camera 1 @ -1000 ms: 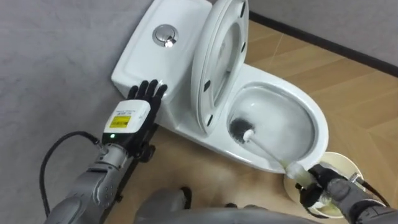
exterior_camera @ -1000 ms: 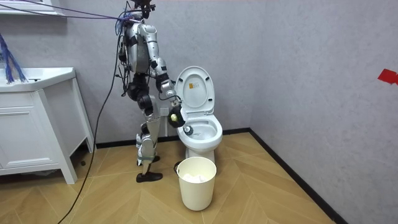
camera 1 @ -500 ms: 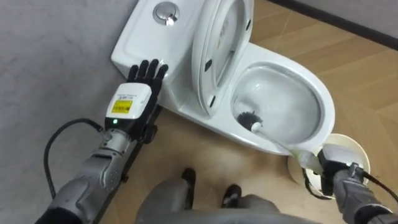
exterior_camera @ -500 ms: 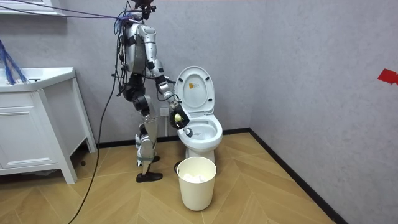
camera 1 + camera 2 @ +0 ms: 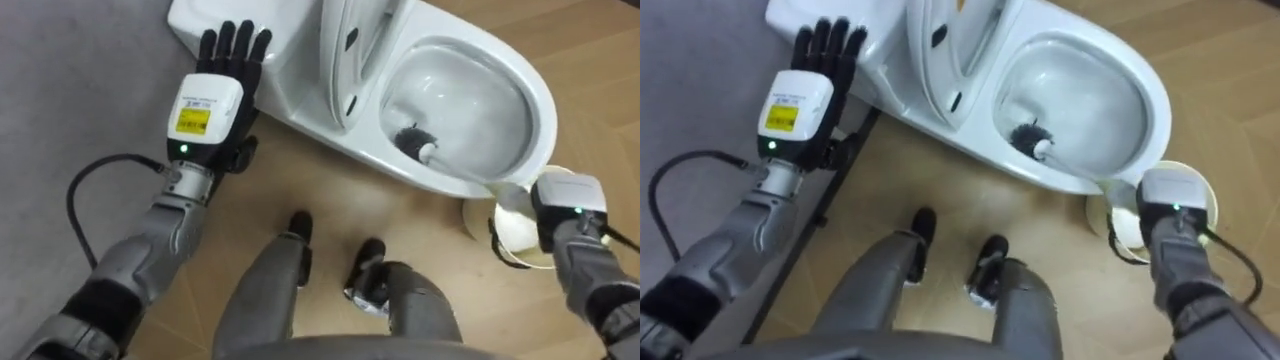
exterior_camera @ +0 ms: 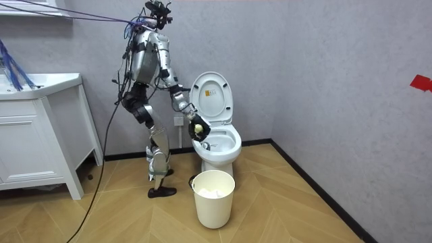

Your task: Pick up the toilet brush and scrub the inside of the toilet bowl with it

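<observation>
The left robot hand (image 5: 215, 75) lies flat, fingers straight, on the edge of the toilet tank (image 5: 290, 45). Its yellow label (image 5: 194, 116) carries print too small to read. Right of the raised seat (image 5: 345, 40), the brush (image 5: 413, 140) has its dark head down in the bowl (image 5: 545, 100) (handle crossing the front rim). The right robot hand (image 5: 567, 205) grips that handle above a pale bin (image 5: 512, 222) just beside the bowl.

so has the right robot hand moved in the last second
Yes: the right robot hand shifted slightly toward the room view's right, nearer the white toilet bowl.
</observation>
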